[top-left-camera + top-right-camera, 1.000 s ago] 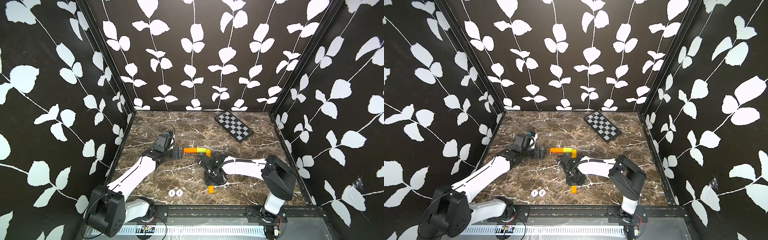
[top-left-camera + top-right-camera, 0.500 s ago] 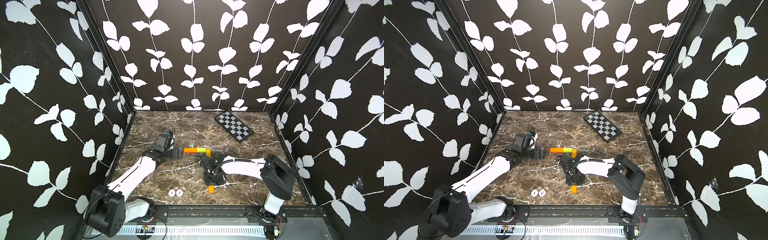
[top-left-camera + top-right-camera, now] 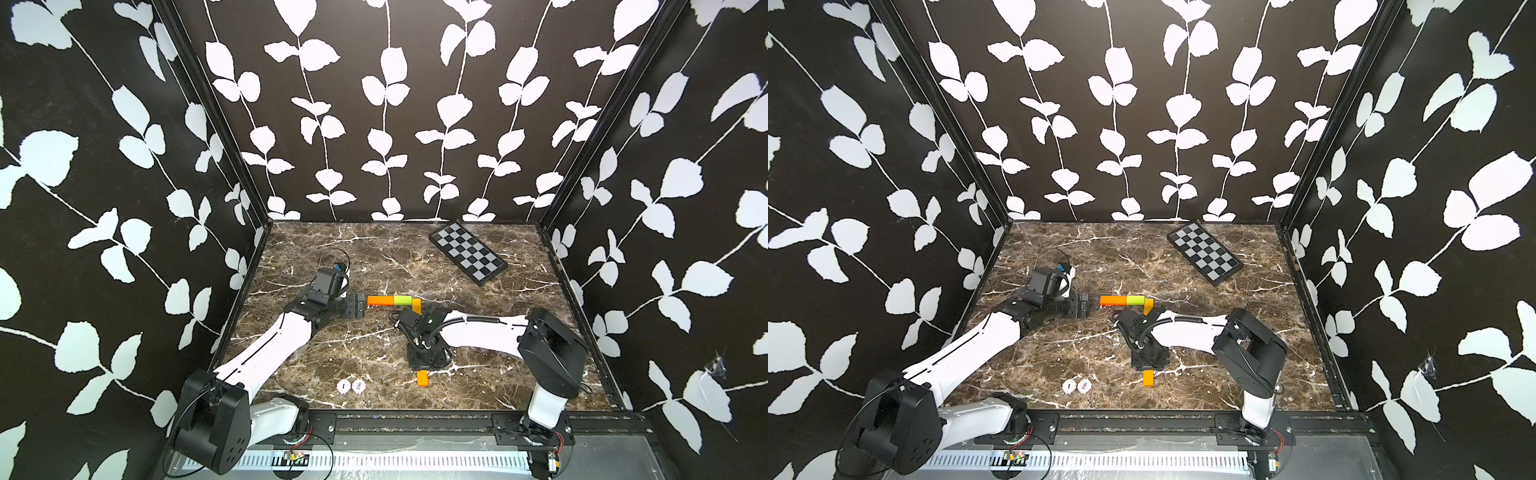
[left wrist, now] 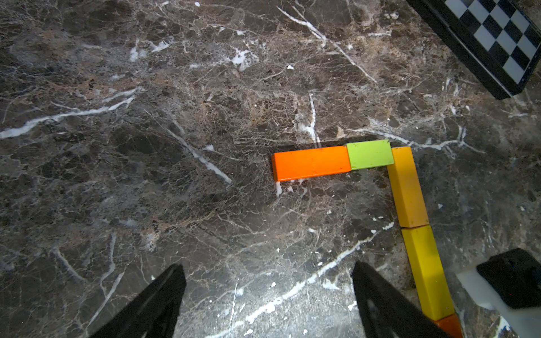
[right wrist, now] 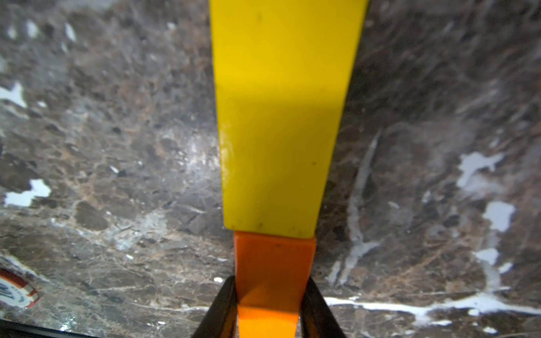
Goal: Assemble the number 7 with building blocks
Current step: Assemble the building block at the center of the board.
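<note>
The building blocks lie on the marble as an angled figure. An orange bar (image 4: 311, 162) and a pale green block (image 4: 369, 154) make the short stroke. An amber-yellow bar (image 4: 407, 187) and a bright yellow bar (image 4: 427, 272) run down from its end. A second orange bar (image 5: 273, 278) butts against the bright yellow bar (image 5: 281, 117), and my right gripper (image 5: 270, 282) is shut on its sides. In both top views this bar (image 3: 422, 377) sticks out from under the right gripper (image 3: 424, 365). My left gripper (image 3: 360, 305) stands open and empty, just left of the stroke's orange end (image 3: 380, 300).
A black-grey checkerboard (image 3: 467, 253) lies at the back right. Two white round tokens (image 3: 351, 386) sit near the front edge, left of the held bar. Patterned walls close in three sides.
</note>
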Tool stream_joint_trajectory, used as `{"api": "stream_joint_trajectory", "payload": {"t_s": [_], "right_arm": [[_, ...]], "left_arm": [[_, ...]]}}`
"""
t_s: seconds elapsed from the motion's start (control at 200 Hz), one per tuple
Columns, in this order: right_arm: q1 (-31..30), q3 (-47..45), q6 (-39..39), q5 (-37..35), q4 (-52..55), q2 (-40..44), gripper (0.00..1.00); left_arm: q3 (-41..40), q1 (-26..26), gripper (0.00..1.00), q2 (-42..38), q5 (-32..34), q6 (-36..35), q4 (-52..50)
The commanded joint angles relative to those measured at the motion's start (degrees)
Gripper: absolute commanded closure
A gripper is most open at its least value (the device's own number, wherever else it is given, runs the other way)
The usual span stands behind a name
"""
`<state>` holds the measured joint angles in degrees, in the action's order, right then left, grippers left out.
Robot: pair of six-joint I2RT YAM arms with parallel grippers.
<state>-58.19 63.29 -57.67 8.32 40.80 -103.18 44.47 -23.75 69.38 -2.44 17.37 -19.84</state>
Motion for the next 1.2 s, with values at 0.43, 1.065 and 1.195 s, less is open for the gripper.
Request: {"api": "stream_joint_trajectory", "payload": {"t_s": [0.43,1.065,1.195], "right_arm": [[0.63,-0.66,0.35,-4.01,0.54,-4.14,0.65],[0.66,-0.21,0.76,-4.01,0.60,-4.49,0.62],[0.55,0.06,0.89,-4.01,0.75,-4.52,0.62]], "left_arm": [[-0.17,-0.16,0.08,-1.46,0.52,-0.51,-0.39],[-0.21,-0.22,0.08,-1.45,0.68,-0.50,-0.55],[-0.19,-0.16,0.08,-1.46,0.73,-0.57,-0.52]]}}
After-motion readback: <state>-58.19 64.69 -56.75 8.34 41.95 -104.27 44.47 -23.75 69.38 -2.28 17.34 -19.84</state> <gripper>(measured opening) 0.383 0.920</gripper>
